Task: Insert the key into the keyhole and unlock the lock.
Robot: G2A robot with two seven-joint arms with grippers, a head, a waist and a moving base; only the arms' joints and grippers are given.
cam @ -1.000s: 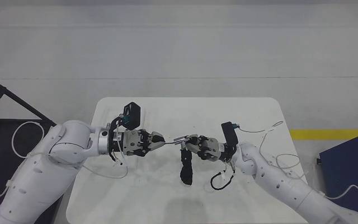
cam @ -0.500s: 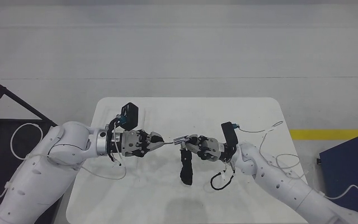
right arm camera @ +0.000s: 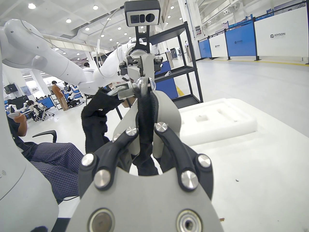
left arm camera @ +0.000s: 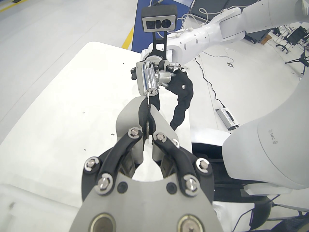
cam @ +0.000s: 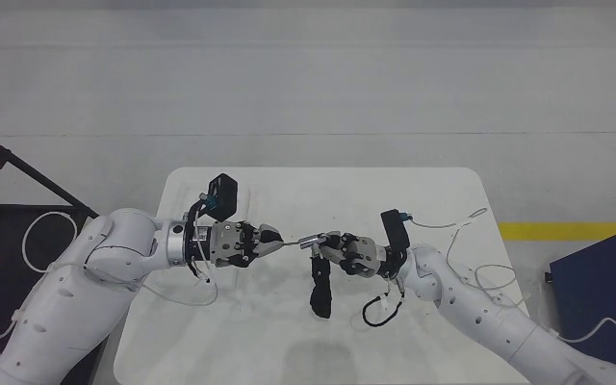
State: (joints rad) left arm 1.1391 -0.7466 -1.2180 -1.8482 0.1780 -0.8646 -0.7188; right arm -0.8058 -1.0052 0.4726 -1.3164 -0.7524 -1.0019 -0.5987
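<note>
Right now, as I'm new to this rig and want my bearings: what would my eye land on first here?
Above the middle of the white table, the left gripper pinches a key with its tip at the keyhole of a shiny lock, held out by the right gripper. A black sleeve hangs from the lock.

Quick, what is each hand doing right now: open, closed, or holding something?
Left hand: closed on the key.
Right hand: closed on the lock.
</note>
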